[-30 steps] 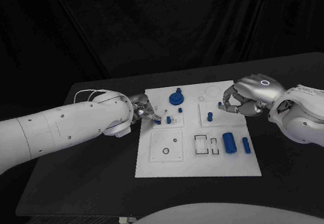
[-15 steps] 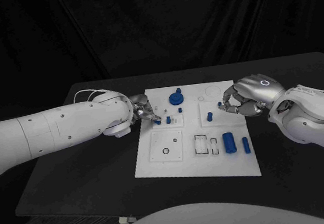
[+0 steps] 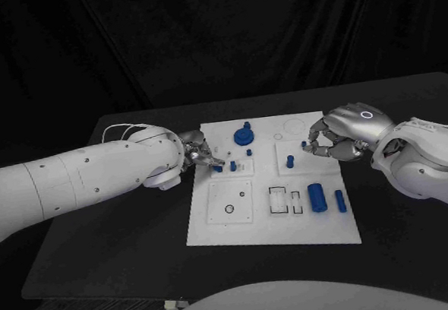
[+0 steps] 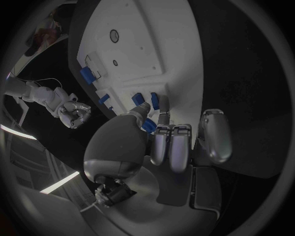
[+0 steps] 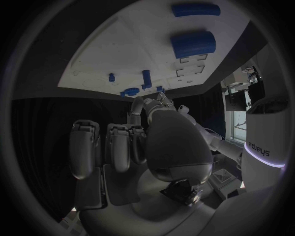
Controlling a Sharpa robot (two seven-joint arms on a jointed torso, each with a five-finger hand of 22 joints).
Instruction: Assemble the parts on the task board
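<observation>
At the centre of the frame, the task board [image 3: 257,224] was seen partly assembled.

A round part [image 3: 244,135] and small pegs [image 3: 233,166] were seated in the upper half; a large cylinder [image 3: 318,197] and a slim bar [image 3: 340,201] were left lying loose at lower right. A small blue part [image 4: 148,124] sat in the board between the left hand's parted fingers; the right hand [image 3: 327,144] was curled, its contents not discernible.

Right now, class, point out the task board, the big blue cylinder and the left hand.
task board [image 3: 238,226], head view, bare near-left corner area.
big blue cylinder [image 3: 316,197], head view, middle of its side.
left hand [image 3: 199,156], head view, middle of the silver fingers.
</observation>
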